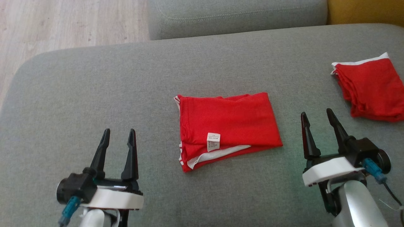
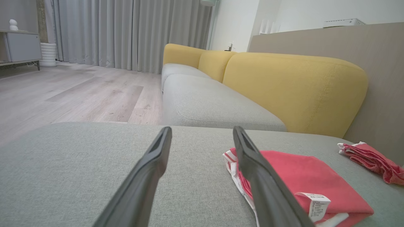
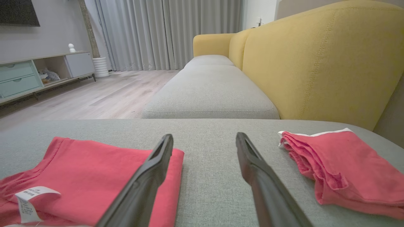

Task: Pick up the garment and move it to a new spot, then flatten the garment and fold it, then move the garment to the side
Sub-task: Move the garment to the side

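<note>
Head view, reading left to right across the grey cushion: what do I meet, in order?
left pincer, open → folded red garment with a white tag, mid-cushion → right pincer, open → second red garment at the right edge.

Garment [image 1: 228, 124] lies centred on the cushion [image 1: 94, 94]; second garment [image 1: 371, 88] to its right

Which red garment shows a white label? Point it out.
The middle garment, with the label near its front edge. The right-hand garment shows none.
</note>
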Robot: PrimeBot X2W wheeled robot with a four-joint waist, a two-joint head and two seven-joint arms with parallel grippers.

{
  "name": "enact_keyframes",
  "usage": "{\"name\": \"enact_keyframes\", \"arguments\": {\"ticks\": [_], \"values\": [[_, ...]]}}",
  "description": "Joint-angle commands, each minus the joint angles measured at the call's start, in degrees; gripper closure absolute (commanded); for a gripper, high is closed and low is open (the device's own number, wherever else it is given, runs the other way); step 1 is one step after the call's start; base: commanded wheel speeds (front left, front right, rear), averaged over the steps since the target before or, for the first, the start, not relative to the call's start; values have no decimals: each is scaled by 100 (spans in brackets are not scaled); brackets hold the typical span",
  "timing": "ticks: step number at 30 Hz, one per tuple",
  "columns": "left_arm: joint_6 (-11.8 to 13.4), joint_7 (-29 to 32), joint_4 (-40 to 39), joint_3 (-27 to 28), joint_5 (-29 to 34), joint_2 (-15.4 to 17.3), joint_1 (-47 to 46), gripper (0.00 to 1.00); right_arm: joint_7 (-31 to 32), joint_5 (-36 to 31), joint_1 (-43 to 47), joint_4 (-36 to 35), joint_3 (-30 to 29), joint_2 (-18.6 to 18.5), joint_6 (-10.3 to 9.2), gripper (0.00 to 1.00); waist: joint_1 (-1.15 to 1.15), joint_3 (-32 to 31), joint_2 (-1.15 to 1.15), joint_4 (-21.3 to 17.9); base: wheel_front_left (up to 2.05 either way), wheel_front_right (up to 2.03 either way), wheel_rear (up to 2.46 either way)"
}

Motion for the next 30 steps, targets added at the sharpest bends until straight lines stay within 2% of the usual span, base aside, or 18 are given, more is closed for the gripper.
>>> {"name": "enact_keyframes", "arguments": {"ticks": [1, 5, 12, 19, 26, 27, 28, 29, 30], "values": [[-9, -29, -189, 202, 52, 0, -213, 0, -61, 24, -217, -210, 141, -4, -5, 0, 0, 24, 0, 15, 0, 0, 0], [-14, -29, -187, 128, 52, 0, -330, 0, 1, -30, -343, -111, 190, -4, -5, 0, 0, 118, 0, 119, 0, 0, 0], [-19, -29, -173, 27, 38, 0, -469, 0, 579, 42, -701, 352, 329, -4, -5, 0, 0, 383, 0, 362, 0, 0, 0], [-26, -29, -100, -96, 14, 0, -630, 0, 1204, 188, -1220, 1322, 156, -4, -5, 0, 0, 655, 0, 685, 0, 0, 0], [-30, -29, -58, -143, 5, 0, -706, 0, 1649, 279, -1475, 2256, 395, -4, -5, 0, 0, 722, 0, 856, 0, 0, 0], [-31, -29, -53, -143, 5, 0, -709, 0, 1684, 267, -1492, 2346, 452, -4, -5, 29, 0, 717, 0, 863, 0, 0, 0], [-31, -29, -45, -141, 4, 0, -713, 0, 1680, 266, -1513, 2408, 486, -4, -5, 88, 0, 707, 0, 865, 0, 0, 0], [-31, -29, -40, -138, 5, 0, -717, 0, 1641, 242, -1537, 2450, 517, -4, -5, 100, 0, 694, 0, 859, 0, 0, 0], [-31, -29, -41, -135, 11, 0, -717, 0, 1583, 210, -1564, 2474, 536, -4, -5, 100, 0, 674, 0, 842, 0, 0, 0]]}}
